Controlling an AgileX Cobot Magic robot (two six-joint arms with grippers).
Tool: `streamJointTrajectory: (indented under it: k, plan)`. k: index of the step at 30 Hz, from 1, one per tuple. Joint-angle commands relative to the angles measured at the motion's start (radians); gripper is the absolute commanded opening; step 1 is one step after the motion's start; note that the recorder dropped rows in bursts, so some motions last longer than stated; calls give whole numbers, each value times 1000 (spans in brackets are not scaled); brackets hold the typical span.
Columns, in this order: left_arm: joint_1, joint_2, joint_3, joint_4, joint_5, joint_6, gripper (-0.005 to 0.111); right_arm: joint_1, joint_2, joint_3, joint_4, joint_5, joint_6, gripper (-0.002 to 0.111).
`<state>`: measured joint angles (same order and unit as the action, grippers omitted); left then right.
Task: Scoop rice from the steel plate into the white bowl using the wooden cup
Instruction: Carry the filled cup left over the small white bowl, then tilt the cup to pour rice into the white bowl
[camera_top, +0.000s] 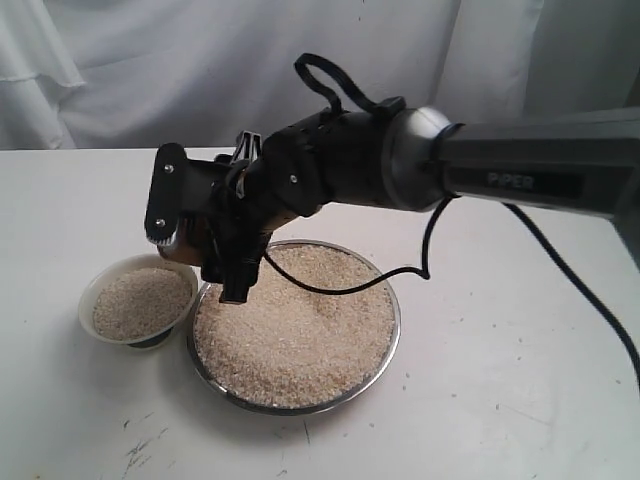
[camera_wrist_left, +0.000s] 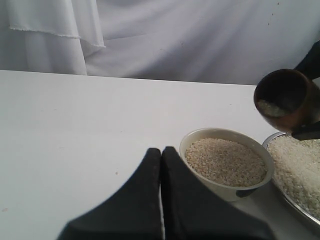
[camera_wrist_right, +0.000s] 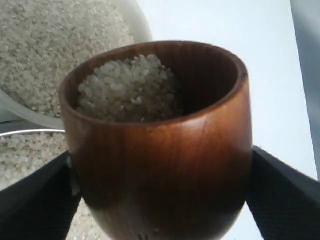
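My right gripper is shut on the wooden cup, holding it tilted in the air above the gap between the white bowl and the steel plate. In the right wrist view the cup sits between two black fingers and holds a small heap of rice. The left wrist view shows the cup with its mouth turned toward the bowl. Rice covers the plate, and more rice fills the bowl. My left gripper is shut and empty, held up away from the bowl.
The right arm reaches in from the right above the plate, with a black cable hanging over the rim. White cloth hangs behind the white table.
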<state>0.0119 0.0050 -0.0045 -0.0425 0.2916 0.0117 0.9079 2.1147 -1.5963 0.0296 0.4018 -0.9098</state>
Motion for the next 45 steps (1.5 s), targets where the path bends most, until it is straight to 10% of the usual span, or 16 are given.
streamJointTrajectory:
  k: [1, 45]
  plan:
    - [-2, -5, 5, -1, -6, -3, 0, 22, 39, -90, -63, 30, -11, 0]
    - [-2, -5, 5, -1, -6, -3, 0, 188, 162, -177, -1082, 14, 154, 0]
